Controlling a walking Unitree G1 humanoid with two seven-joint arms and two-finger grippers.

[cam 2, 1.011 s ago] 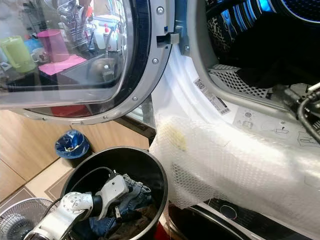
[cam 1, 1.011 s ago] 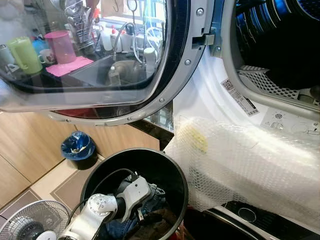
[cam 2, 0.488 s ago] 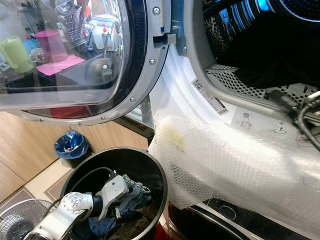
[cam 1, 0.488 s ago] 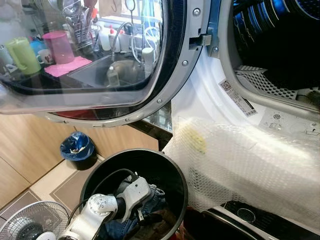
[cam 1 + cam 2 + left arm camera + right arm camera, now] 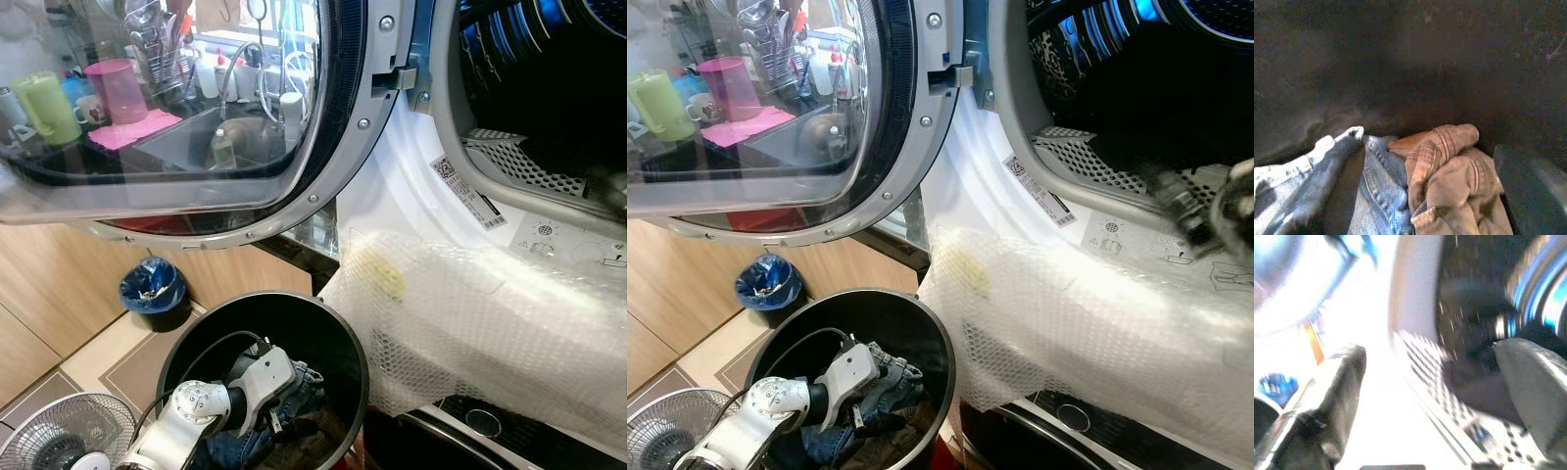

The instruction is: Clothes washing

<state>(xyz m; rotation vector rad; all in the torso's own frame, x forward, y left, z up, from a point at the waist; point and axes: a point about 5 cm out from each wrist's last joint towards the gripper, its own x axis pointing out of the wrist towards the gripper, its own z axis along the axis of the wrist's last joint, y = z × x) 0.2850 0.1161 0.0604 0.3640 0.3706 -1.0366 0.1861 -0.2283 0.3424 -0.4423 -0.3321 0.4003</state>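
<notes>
A black bin (image 5: 328, 328) stands on the floor below the washer's open round door (image 5: 323, 147). In it lie blue jeans (image 5: 1376, 196) and a brown garment (image 5: 1449, 171). My left arm reaches down into the bin, and the left gripper (image 5: 1425, 152) is open right over these clothes, one finger (image 5: 1530, 181) beside the brown garment. My right gripper (image 5: 1215, 201) is a blur at the lip of the dark drum (image 5: 549, 78). Its fingers (image 5: 1337, 391) stand wide apart with nothing between them.
Bubble wrap (image 5: 490, 313) covers the washer's front under the drum opening. A small blue-lined waste bin (image 5: 152, 289) and a white fan (image 5: 64, 436) stand on the tiled floor to the left, before wooden cabinets. Through the door glass I see a sink and coloured jugs.
My right gripper has shifted at the drum's lip and now blurs with motion. The left arm stays in the bin as before.
</notes>
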